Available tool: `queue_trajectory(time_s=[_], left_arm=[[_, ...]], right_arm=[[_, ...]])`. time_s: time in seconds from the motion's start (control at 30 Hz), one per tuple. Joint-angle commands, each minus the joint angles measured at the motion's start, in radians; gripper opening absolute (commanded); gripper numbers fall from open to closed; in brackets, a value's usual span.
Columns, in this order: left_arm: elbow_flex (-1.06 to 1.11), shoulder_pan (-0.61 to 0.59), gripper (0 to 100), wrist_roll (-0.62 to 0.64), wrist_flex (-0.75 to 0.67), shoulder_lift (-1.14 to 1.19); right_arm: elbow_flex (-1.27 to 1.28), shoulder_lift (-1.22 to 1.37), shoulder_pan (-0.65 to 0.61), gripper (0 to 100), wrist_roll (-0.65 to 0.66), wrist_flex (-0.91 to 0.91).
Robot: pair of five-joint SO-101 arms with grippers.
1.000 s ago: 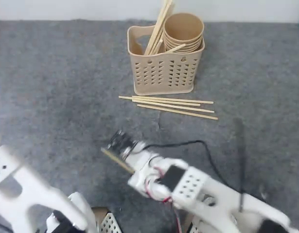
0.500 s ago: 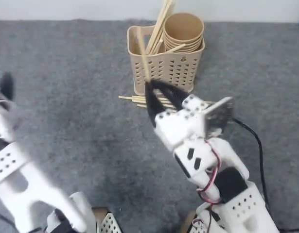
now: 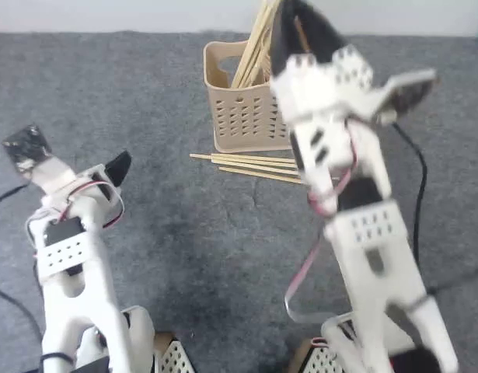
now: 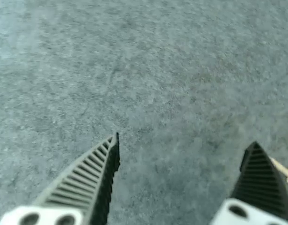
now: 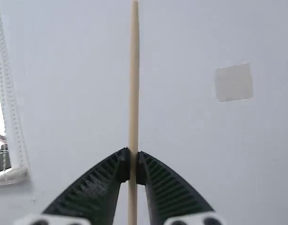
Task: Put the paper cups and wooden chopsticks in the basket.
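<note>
The right gripper (image 5: 133, 157) is clenched on a single chopstick (image 5: 133, 84), pinched between its fingertips. The stick's long axis runs straight out past the tips, in line with the fingers, and in the right wrist view it points at a pale wall, not downward. In the high view this gripper sits up over the right half of the basket (image 3: 242, 116), so the basket lies beneath and just in front of it. My reading is that the stick must tip end-down before letting go, or it may bridge the rim. Several chopsticks in the basket (image 3: 254, 47) already lean upright against its back edge. More loose chopsticks (image 3: 250, 165) lie flat on the table (image 3: 184, 233) just in front of the basket, parallel to its front wall, with their right ends under the arm.

The left gripper (image 4: 185, 140) is spread wide and holds nothing. It hangs over bare grey table, well apart from the basket (the right arm is plainly the nearer one).

Half a second ago the right gripper was down by the loose sticks. It has since risen over the basket and now covers the cups seen there before. The left arm has swung inward from the table's left edge.
</note>
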Motion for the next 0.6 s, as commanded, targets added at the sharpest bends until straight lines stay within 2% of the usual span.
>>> queue_trajectory(time_s=[0.0,0.33,0.47,0.57], left_arm=[[0.004,0.017,39,0.011,-0.075,-0.038],[0.007,0.017,39,0.009,-0.075,-0.037],[0.008,0.021,39,0.009,-0.075,-0.034],[0.019,0.063,39,0.009,-0.069,-0.032]], right_arm=[[-0.259,0.209,0.025,0.8,-0.051,-0.018],[-0.612,0.650,0.022,1.2,-0.049,0.024],[-0.643,0.641,0.016,11.9,-0.023,0.240],[-0.637,0.595,0.005,18.6,-0.023,0.321]])
